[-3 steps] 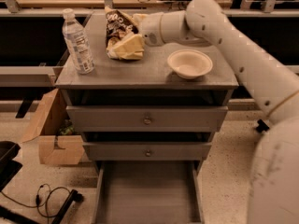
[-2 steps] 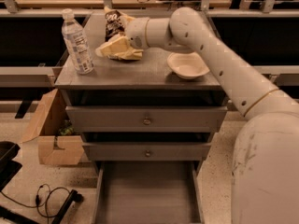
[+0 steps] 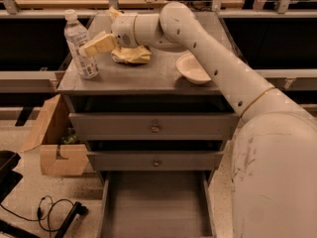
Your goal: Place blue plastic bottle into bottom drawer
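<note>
The blue plastic bottle (image 3: 80,44) stands upright at the left front of the grey cabinet top (image 3: 143,78); it is clear with a white cap and a pale label. My gripper (image 3: 96,44) reaches in from the right, its cream fingers (image 3: 100,44) right beside the bottle's right side at label height. The bottom drawer (image 3: 154,205) is pulled out below the two closed knobbed drawers, a shallow grey tray with nothing seen in it.
A crumpled yellow snack bag (image 3: 130,54) lies behind my gripper. A white bowl (image 3: 192,68) sits on the right of the top. A cardboard box (image 3: 52,143) stands on the floor at the left, with a black cable (image 3: 52,213) near it.
My arm has swung left across the cabinet top, from over the snack bag to beside the bottle. The bottle, bowl and drawers have not moved.
</note>
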You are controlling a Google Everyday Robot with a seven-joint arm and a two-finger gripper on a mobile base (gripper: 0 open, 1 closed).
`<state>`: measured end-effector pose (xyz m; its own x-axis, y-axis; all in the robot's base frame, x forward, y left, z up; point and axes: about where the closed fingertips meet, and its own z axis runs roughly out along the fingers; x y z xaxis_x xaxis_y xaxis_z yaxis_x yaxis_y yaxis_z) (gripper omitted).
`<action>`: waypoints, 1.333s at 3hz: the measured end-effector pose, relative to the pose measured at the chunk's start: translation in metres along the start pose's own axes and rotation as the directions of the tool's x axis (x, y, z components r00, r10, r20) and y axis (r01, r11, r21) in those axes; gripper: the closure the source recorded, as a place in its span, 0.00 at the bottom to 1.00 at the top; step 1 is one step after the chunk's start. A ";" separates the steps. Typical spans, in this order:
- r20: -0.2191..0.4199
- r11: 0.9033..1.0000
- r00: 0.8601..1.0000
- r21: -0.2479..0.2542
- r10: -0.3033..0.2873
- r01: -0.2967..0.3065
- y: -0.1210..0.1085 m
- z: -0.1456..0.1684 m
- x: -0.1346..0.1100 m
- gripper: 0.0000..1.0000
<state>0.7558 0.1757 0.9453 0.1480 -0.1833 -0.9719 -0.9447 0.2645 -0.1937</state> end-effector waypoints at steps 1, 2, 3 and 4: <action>0.008 0.998 0.999 -0.056 0.042 -0.041 0.013 0.020 0.000 0.00; 0.015 0.990 0.996 -0.110 0.092 -0.089 0.022 0.042 0.010 0.18; 0.016 0.989 0.995 -0.115 0.096 -0.093 0.023 0.044 0.011 0.42; 0.016 0.989 0.995 -0.115 0.096 -0.093 0.023 0.044 0.011 0.65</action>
<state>0.7483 0.2215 0.9239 0.0616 -0.1422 -0.9879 -0.9817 0.1701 -0.0857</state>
